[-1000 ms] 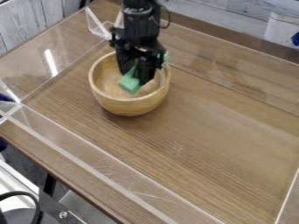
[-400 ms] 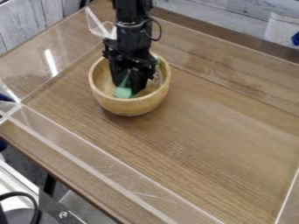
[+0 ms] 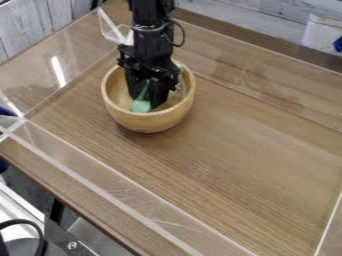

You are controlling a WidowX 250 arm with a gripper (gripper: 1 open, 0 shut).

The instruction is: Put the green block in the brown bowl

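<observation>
A round light-brown wooden bowl (image 3: 171, 116) sits on the table at the upper left. My black gripper (image 3: 147, 97) points straight down and reaches inside it. The fingers are shut on the green block (image 3: 139, 103). Only the block's lower left part shows beside the fingers. It hangs low in the bowl's hollow; whether it touches the bottom I cannot tell.
A wooden table top (image 3: 214, 160) is ringed by low clear plastic walls (image 3: 54, 70). Its near edge drops off at the lower left. Pale boards stand behind the table at the top.
The gripper has sunk slightly and shifted left, carrying the green block deeper into the bowl. Over the last half second nothing moved.
</observation>
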